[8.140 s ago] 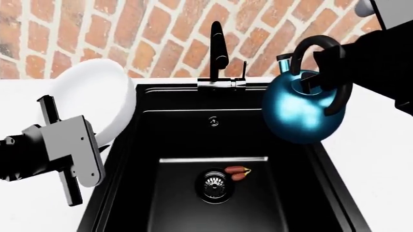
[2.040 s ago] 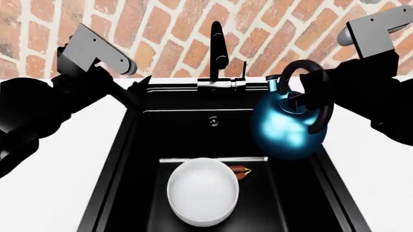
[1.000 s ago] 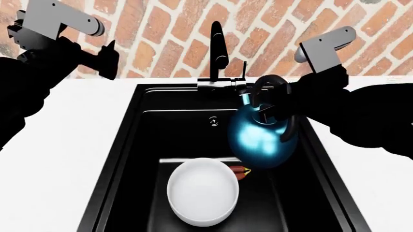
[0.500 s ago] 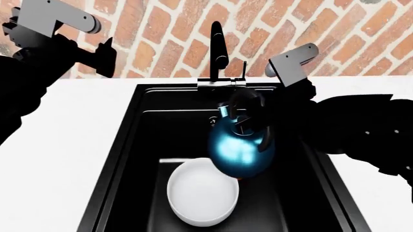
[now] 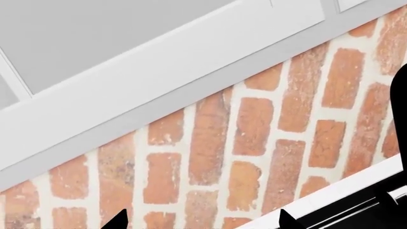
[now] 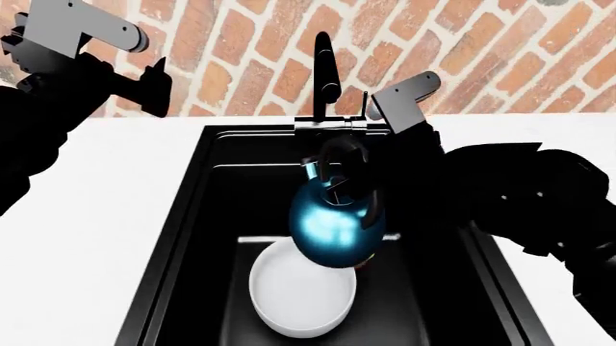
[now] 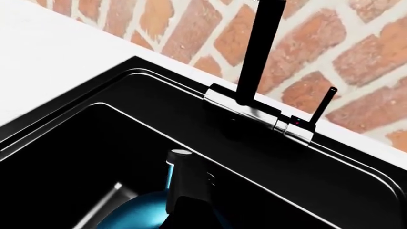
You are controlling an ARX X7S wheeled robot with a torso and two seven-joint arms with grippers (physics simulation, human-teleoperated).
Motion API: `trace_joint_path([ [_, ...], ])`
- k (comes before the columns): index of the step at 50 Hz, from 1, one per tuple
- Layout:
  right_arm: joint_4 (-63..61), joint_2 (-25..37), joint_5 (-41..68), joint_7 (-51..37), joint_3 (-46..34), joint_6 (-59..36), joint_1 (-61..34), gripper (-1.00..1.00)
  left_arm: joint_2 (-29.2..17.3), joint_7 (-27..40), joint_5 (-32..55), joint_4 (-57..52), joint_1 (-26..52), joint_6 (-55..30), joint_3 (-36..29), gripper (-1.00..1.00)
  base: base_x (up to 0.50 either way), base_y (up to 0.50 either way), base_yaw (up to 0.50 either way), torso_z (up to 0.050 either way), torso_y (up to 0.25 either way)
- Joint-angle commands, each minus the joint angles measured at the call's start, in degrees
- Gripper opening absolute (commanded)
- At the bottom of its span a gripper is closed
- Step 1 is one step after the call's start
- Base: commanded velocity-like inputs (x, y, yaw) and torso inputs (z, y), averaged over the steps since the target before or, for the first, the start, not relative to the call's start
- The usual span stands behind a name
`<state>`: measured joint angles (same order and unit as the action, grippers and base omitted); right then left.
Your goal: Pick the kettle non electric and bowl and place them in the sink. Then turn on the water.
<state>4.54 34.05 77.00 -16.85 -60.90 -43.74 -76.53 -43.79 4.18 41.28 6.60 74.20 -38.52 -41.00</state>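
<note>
Since the earlier frame, the round glossy teal-blue kettle [image 6: 335,229] has moved further to the left and lower in the head view, and it now hangs over the middle of the deep matte black sink [image 6: 183,238]. Its lower edge overlaps the upper right rim of the plain white round bowl [image 6: 300,294], which lies on the sink floor in the lower centre of the frame. The right pincer [image 6: 358,189] is clamped on the black arched handle [image 6: 345,160] of the kettle, and its dark arm reaches in from the right side. The left pincer [image 6: 154,86] is raised in the upper left of the frame, in front of the red brick wall [image 6: 241,58]; whether it is apart or together I cannot tell. The tall black faucet [image 6: 324,72] stands at the upper centre, behind the sink, on the white counter [image 6: 97,216].
</note>
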Motion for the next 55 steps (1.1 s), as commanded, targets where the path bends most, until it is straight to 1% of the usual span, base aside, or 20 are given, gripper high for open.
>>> trace_joint_path([
  [1,1.0,-2.2,-3.5,1.2,1.7,0.4,-1.1,-1.0,-0.3,0.2,0.1,-0.1,-0.7,0.4,0.2,1.0,0.0,0.0,0.0,0.0,0.0],
  [43,3.0,-6.5,-5.6,2.7,-0.8,3.1,3.4,-1.0,-1.0,0.5,0.4,-0.7,-1.7,0.5,0.7,1.0,0.0,0.0,0.0,0.0,0.002],
  [55,3.0,-6.6,-5.9,3.0,-1.3,3.6,4.8,-1.0,-0.8,0.5,0.2,-0.2,-1.8,0.8,0.7,1.0,0.0,0.0,0.0,0.001,0.002],
])
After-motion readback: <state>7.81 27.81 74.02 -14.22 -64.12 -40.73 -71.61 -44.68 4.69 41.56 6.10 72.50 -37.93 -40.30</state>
